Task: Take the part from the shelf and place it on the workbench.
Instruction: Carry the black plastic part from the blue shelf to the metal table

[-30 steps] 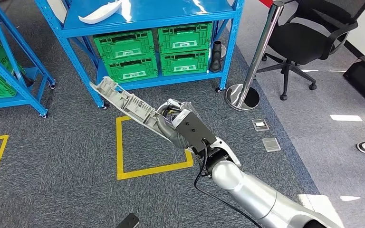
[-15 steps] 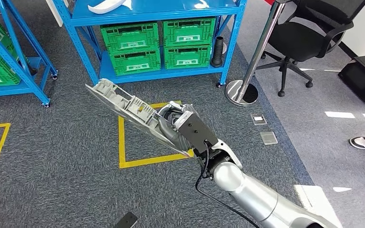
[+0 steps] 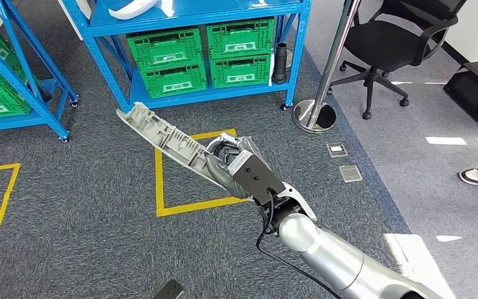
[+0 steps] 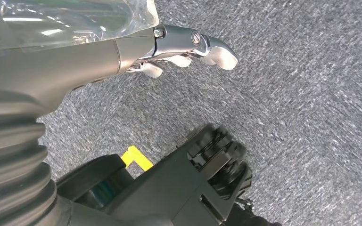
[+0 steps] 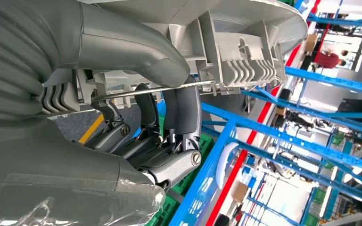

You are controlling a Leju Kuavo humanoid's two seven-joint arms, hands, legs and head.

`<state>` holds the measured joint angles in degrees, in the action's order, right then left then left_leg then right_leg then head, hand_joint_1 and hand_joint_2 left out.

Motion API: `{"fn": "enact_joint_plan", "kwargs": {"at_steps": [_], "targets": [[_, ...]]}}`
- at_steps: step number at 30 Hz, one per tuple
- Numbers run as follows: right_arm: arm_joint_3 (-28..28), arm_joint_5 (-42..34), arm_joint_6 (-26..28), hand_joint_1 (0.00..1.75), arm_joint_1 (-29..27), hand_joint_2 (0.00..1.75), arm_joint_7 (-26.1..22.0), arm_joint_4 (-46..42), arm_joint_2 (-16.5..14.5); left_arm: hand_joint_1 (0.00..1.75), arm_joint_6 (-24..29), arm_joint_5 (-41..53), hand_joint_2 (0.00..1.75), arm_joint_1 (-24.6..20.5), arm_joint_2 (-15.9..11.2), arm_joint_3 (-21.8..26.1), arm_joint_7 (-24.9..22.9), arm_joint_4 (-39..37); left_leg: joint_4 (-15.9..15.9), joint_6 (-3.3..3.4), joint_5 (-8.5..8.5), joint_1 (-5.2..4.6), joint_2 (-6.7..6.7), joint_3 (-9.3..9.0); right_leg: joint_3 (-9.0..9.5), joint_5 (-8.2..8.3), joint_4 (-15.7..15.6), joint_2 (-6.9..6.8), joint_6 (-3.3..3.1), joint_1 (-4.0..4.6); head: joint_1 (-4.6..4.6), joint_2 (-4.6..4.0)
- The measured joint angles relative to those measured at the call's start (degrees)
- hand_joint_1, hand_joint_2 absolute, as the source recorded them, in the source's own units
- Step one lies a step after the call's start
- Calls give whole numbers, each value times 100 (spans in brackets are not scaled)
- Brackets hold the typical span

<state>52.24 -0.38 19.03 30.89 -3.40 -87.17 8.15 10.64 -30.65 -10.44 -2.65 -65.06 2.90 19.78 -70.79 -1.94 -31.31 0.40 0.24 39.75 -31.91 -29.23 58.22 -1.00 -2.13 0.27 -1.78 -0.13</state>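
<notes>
Right robot hand (image 3: 230, 167) grips grey part (image 3: 162, 134) by its near end.

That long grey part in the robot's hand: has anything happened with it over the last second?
Little has changed. The right hand keeps its grip on the grey plastic part, which still points up-left over the yellow floor square. The whole picture has shifted slightly, so the camera moved, not the blue shelf or green crates. The left hand hangs over carpet, holding nothing.

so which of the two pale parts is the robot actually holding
The long grey ribbed part, gripped by the right hand over the carpet. The smooth white part lies untouched on the blue shelf.
</notes>
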Motion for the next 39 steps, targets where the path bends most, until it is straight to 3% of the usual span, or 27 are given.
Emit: {"fn": "enact_joint_plan", "kwargs": {"at_steps": [3, 4, 6, 8, 9, 11, 12, 13, 14, 15, 17, 19, 20, 22, 24, 26, 27, 28, 29, 31, 32, 34, 35, 37, 39], "targets": [[-3, 19, -1, 175, 0, 175, 7, -5, 2, 0, 0, 0, 175, -21, -5, 1, 6, 0, 953, 95, 296, -74, 201, -514, -28, -23, 43, -107, 43, 24, 2, 0], [-3, 22, -1, 175, -1, 175, 10, -8, 3, 0, 0, -1, 175, -29, -7, 1, 7, 0, 1073, 130, 293, -107, 247, -560, -38, -21, 47, -150, 64, 31, 4, 0], [-5, 34, -2, 175, -4, 175, 17, -16, 4, 0, 0, -1, 175, -36, -8, 2, 8, 0, 1160, 185, 304, -116, 187, -558, -51, -14, 47, -242, 107, 41, 4, 0], [-11, 52, -5, 175, -3, 175, 23, -27, 5, 0, 1, 3, 175, -36, -10, 2, 8, 0, 1252, 242, 328, -66, 84, -569, -112, -129, 161, -181, 163, 41, -6, 0], [-15, 58, -7, 175, -2, 175, 26, -32, 8, 0, 2, 8, 175, -39, -10, 2, 8, 0, 1289, 270, 343, -37, 37, -571, -209, -268, 368, -99, 193, 34, -15, 0], [-16, 70, -9, 175, -13, 175, 32, -33, 14, 0, 0, 22, 175, -41, -7, 1, 7, 0, 1290, 301, 368, -16, -51, -544, -529, -615, 1069, 40, 243, -1, -33, 0], [-16, 74, -10, 175, -27, 175, 34, -32, 17, 0, -2, 28, 175, -39, -4, 1, 7, 0, 1282, 303, 374, -12, -99, -529, -690, -728, 1412, 57, 261, -17, -38, 0], [-15, 77, -12, 175, -41, 175, 35, -32, 21, 0, -3, 31, 175, -35, -3, 0, 6, 0, 1269, 301, 380, -8, -152, -515, -778, -737, 1596, 61, 276, -31, -39, 0], [-15, 78, -13, 175, -50, 175, 36, -31, 23, 0, -2, 31, 175, -33, -3, 0, 5, 0, 1249, 296, 383, -2, -211, -501, -771, -637, 1572, 70, 287, -44, -38, 0], [-16, 80, -14, 175, -55, 175, 36, -31, 25, 0, -1, 32, 175, -35, -2, 0, 5, 0, 1223, 286, 381, 7, -277, -488, -659, -442, 1330, 101, 292, -59, -39, 0], [-16, 90, -17, 175, -58, 175, 39, -31, 29, 0, 0, 36, 175, -44, 2, 1, 5, 0, 1161, 242, 372, 23, -408, -442, -331, -74, 616, 357, 288, -97, -37, 0], [-20, 99, -20, 175, -62, 175, 45, -34, 38, 0, 0, 44, 175, -55, 5, 2, 3, 1, 1112, 158, 402, 43, -535, -343, -172, 12, 215, 594, 254, -118, -34, 0], [-22, 101, -21, 175, -65, 175, 48, -36, 43, 0, 0, 49, 175, -56, 6, 1, 2, 2, 1107, 108, 434, 57, -599, -290, -174, -7, 187, 618, 227, -113, -34, 0], [-25, 103, -23, 175, -65, 175, 51, -41, 48, 0, 0, 57, 175, -35, 3, 0, -2, 2, 1111, 24, 467, 75, -650, -222, -189, 13, 146, 476, 150, -111, -30, 0], [-26, 105, -27, 175, -63, 175, 54, -44, 47, 0, -2, 63, 175, -25, -1, -2, -4, 2, 896, -27, 297, 57, -427, -113, -173, 55, 91, 313, 77, -124, 4, 0], [-30, 110, -29, 175, -64, 175, 57, -44, 49, 0, -4, 66, 175, -42, 2, -3, -5, 3, 247, -63, -69, 51, -170, 150, -169, 69, 74, 134, 41, -117, 39, 0], [-32, 112, -29, 175, -66, 175, 60, -44, 50, 0, -5, 66, 175, -47, 4, -3, -5, 5, -113, -79, -219, 55, -131, 288, -171, 67, 78, 45, 36, -113, 43, 0], [-32, 113, -29, 175, -67, 175, 61, -44, 51, 0, -9, 66, 175, -46, 7, -4, -5, 6, -343, -92, -278, 58, -117, 358, -173, 65, 82, -43, 34, -111, 45, 0], [-32, 113, -29, 175, -67, 175, 62, -44, 51, 0, -13, 67, 175, -42, 8, -5, -5, 8, -366, -99, -234, 59, -108, 331, -174, 63, 86, -122, 35, -110, 46, 0], [-33, 113, -29, 175, -66, 175, 63, -44, 50, 0, -21, 68, 175, -41, 4, -7, -5, 8, 211, -89, 89, 56, -18, -30, -166, 54, 95, -264, 48, -110, 50, 0], [-33, 113, -29, 175, -66, 175, 63, -45, 50, 0, -22, 68, 175, -45, 3, -7, -5, 8, 598, -74, 212, 34, 114, -253, -161, 46, 98, -322, 65, -98, 52, 0], [-37, 113, -28, 175, -65, 175, 63, -46, 50, 0, -24, 68, 175, -58, 2, -7, -4, 10, 1110, 0, 314, -18, 328, -506, -159, 33, 111, -430, 115, -63, 52, 0], [-38, 113, -28, 175, -65, 175, 63, -46, 51, 0, -25, 67, 175, -61, 2, -7, -4, 10, 1164, 43, 289, -45, 355, -509, -161, 33, 109, -488, 145, -46, 47, 0], [-40, 113, -28, 175, -63, 175, 63, -50, 51, 0, -26, 65, 175, -50, -1, -7, -5, 11, 1192, 139, 321, -39, 239, -471, -154, 19, 103, -579, 210, -47, 33, 0], [-43, 113, -28, 175, -63, 175, 67, -62, 51, 0, -26, 64, 175, -44, -1, -7, -3, 13, 1221, 218, 362, -7, 122, -460, -222, -141, 276, -383, 267, -68, 21, 0]]}}
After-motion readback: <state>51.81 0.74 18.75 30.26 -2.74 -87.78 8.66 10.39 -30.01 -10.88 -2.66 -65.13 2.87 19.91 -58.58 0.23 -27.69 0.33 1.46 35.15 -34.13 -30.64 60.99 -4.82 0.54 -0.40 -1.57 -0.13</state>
